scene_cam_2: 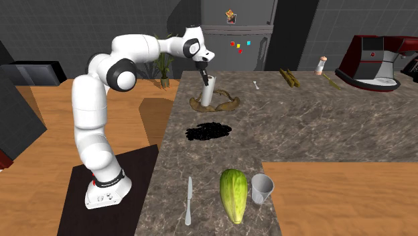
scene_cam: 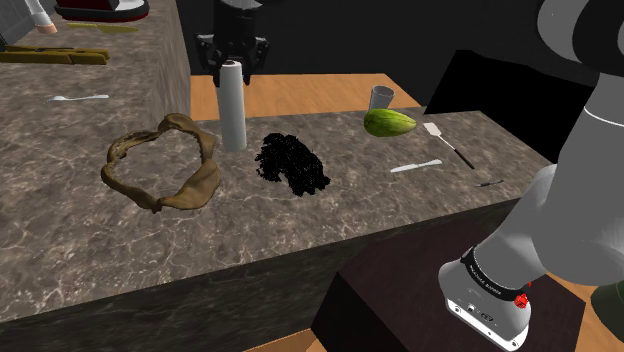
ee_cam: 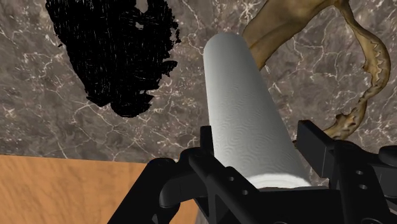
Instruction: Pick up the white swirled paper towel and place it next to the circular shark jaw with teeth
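Observation:
The white paper towel roll (scene_cam: 233, 110) stands upright on the marble counter, just beside the brown ring-shaped shark jaw (scene_cam: 160, 165) on the shoulder view's left. My gripper (scene_cam: 232, 68) is straight above, with its fingers flanking the top of the roll (ee_cam: 245, 108). In the wrist view one fingertip (ee_cam: 205, 137) lies against the roll's side, and the other fingertip (ee_cam: 312, 141) stands a sliver off it, so the grip looks open. The jaw's toothed edge (ee_cam: 369, 70) curves past the roll. From the second exterior view the roll (scene_cam_2: 209, 90) stands by the jaw (scene_cam_2: 224, 104).
A black shaggy patch (scene_cam: 292, 163) lies close on the roll's other side. Farther along the counter (scene_cam: 80, 250) are a green cucumber (scene_cam: 389, 122), a grey cup (scene_cam: 382, 97), a spatula (scene_cam: 447, 144) and a knife (scene_cam: 416, 165). A spoon (scene_cam: 80, 97) lies on the counter behind.

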Motion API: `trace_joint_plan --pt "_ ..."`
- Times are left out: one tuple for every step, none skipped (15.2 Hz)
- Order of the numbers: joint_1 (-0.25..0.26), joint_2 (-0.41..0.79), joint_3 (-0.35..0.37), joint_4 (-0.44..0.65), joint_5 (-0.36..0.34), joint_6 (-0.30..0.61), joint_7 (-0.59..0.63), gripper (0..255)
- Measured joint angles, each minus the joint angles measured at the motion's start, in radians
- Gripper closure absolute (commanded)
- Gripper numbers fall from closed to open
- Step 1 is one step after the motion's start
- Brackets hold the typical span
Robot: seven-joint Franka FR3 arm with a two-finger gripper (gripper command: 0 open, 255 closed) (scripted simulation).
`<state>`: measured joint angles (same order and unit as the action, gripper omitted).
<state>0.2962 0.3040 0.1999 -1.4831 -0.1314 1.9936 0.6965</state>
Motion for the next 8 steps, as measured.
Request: trace_joint_plan --pt "0.000 0.002 0.000 -0.010 -0.001 0.012 0.001 255" --pt "-0.001 0.005 -0.001 -0.018 -0.002 0.023 0.001 255" --pt "-0.001 0.007 -0.001 -0.028 -0.003 0.035 0.003 255" --pt "-0.001 0.005 -0.001 -0.045 -0.003 0.050 0.005 255" --pt "-0.002 0.006 -0.002 -0.056 -0.004 0.062 0.006 255" --pt "-0.002 0.006 -0.002 -0.071 -0.004 0.076 0.006 255" --pt "-0.002 0.006 -0.002 -0.084 -0.006 0.090 0.009 255" --pt "-0.003 0.005 -0.003 -0.096 -0.006 0.101 0.009 255"
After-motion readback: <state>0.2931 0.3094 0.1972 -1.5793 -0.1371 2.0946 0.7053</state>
